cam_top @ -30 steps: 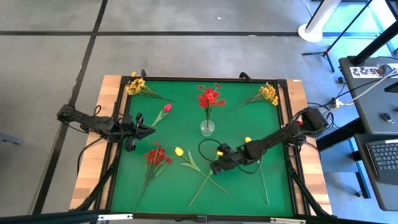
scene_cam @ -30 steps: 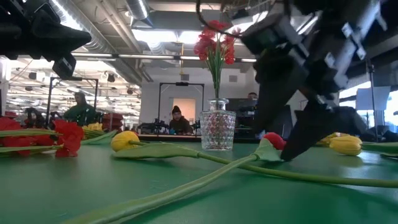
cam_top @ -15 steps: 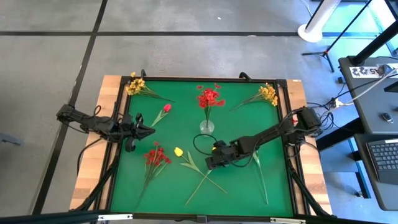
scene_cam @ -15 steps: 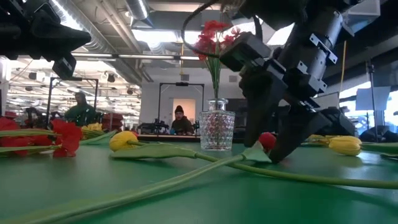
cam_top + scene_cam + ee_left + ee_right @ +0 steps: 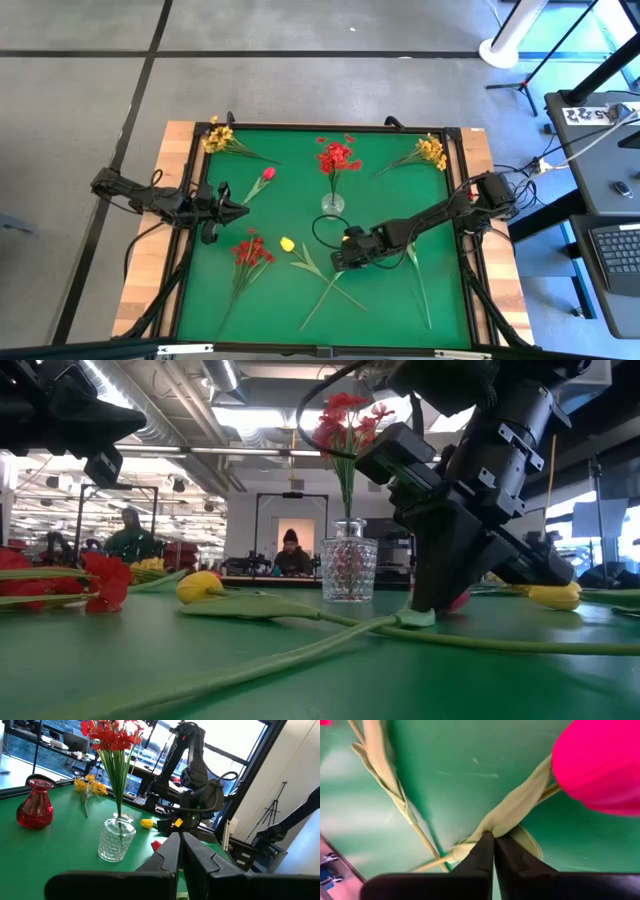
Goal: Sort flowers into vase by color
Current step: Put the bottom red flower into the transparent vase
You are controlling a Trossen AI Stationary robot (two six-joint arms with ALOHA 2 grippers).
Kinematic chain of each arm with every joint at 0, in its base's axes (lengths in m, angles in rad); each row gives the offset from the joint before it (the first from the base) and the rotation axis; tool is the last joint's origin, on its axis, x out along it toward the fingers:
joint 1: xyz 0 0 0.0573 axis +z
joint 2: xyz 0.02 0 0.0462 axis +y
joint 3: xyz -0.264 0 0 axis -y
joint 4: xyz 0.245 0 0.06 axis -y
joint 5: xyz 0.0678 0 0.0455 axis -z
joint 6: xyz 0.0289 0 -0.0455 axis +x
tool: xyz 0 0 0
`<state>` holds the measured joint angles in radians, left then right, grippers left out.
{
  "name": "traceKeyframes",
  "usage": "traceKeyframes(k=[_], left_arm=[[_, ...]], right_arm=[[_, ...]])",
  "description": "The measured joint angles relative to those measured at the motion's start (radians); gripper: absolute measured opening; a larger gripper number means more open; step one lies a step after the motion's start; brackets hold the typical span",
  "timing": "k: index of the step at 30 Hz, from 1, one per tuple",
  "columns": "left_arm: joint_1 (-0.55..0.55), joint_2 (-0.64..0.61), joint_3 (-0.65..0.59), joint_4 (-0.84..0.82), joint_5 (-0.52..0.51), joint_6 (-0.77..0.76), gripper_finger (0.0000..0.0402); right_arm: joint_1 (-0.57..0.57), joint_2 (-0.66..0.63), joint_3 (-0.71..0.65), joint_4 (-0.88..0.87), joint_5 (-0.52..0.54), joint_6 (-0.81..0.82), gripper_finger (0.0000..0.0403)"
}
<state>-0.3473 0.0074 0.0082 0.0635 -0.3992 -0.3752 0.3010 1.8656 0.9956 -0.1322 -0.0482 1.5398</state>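
A red tulip [image 5: 600,765] lies on the green mat near the table's middle, its long stem [image 5: 320,300] running toward the near edge. My right gripper [image 5: 340,263] stands over it, shut on the stem just below the head. A glass vase [image 5: 333,205] holding a red spray [image 5: 338,157] stands just beyond it. A yellow tulip [image 5: 288,243], a red spray [image 5: 250,250] and another red flower [image 5: 268,174] lie on the left half. Yellow sprays [image 5: 218,135] [image 5: 432,150] lie at the far corners. My left gripper [image 5: 240,210] waits shut at the left side. My right gripper pinches the red tulip's stem between its two fingers where the pale leaves join it [image 5: 492,827], just below the head. The fingers slant down from above and from the table's right. The tulip's stem [image 5: 500,645] and leaf [image 5: 415,620] lie on the mat.
The yellow tulip's stem [image 5: 345,295] crosses the red tulip's stem near the front. Another loose stem [image 5: 420,285] lies right of my right gripper. A small red vase [image 5: 34,810] shows in the left wrist view. A raised frame [image 5: 465,200] borders the mat.
My right gripper has come down and a little toward the table's left onto the red tulip and has shut on its stem. The tulip's head, plain in the low view before, now sits mostly behind the gripper.
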Motion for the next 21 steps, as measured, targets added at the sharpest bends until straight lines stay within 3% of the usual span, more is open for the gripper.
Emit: traceKeyframes(k=[7,14,21], left_arm=[[0.000,0.000,0.000,0.000,0.001,-0.013,0.0014],[0.000,0.000,0.000,0.000,0.001,-0.039,0.0014],[0.000,0.000,0.000,0.000,0.001,-0.071,0.0014]], right_arm=[[-0.003,-0.121,0.001,0.055,0.132,-0.059,0.0004],[-0.001,-0.303,0.001,-0.030,0.248,-0.218,0.0002],[0.000,-0.481,0.002,-0.049,0.404,-0.600,0.0001]])
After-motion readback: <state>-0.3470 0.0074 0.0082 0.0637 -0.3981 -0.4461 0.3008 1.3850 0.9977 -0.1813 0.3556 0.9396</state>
